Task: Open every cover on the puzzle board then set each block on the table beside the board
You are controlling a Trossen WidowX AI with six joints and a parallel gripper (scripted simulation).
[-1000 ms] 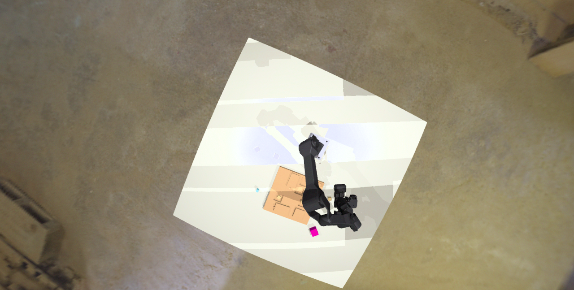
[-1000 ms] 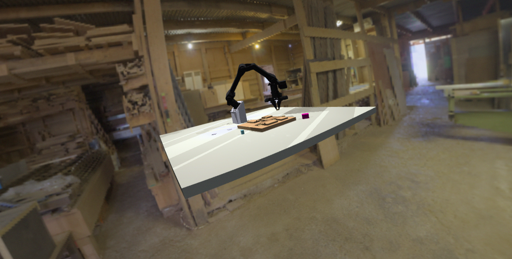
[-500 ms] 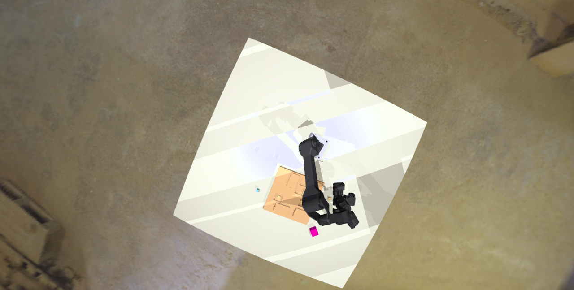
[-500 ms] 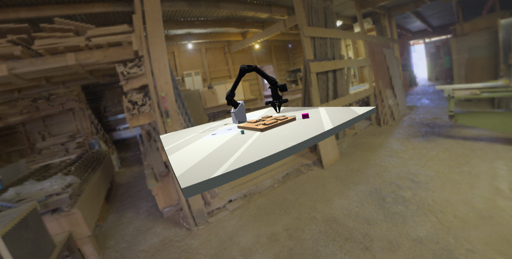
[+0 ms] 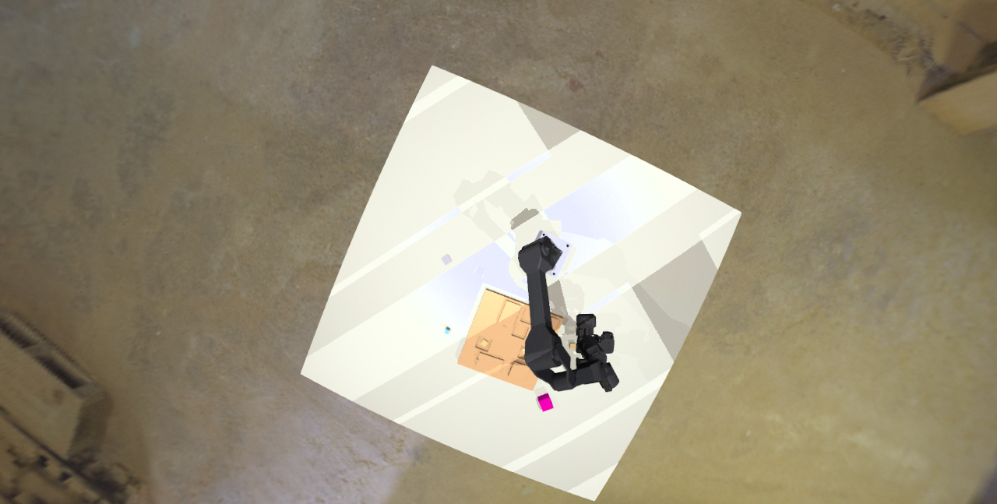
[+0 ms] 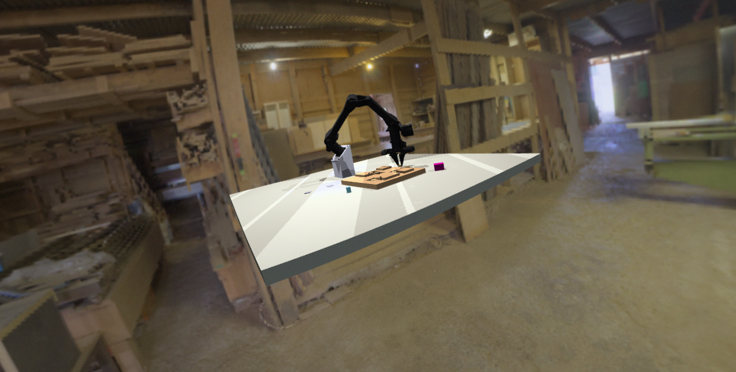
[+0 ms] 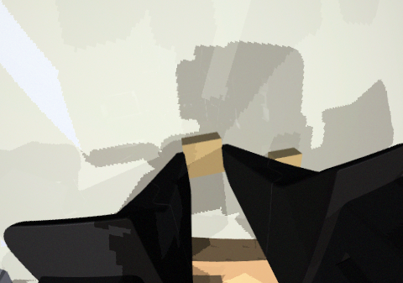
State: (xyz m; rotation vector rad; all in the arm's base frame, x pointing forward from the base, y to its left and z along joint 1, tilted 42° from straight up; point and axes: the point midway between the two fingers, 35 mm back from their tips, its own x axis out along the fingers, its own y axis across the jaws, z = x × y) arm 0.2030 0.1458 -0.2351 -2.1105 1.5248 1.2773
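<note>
My gripper [image 5: 574,346] [image 6: 397,160] [image 7: 203,155] is shut on a small tan block [image 7: 203,150] [image 5: 572,344], pinched at the fingertips. It hangs low over the white table [image 5: 431,152] [image 6: 318,225], just off the right edge of the orange puzzle board [image 5: 490,354] [image 6: 378,183]. The board's covers and wells are partly hidden by my arm in the overhead view. A magenta block [image 5: 544,402] [image 6: 439,165] lies on the table off the board's near corner. A small cyan block [image 5: 447,329] [image 6: 348,190] lies on the table to the board's left.
The arm's grey base [image 5: 555,250] [image 6: 342,164] stands behind the board. Two small pale pieces [image 5: 445,259] [image 5: 479,269] lie on the table left of the base. Another small tan piece [image 7: 285,155] shows just past my right finger; I cannot tell what it is.
</note>
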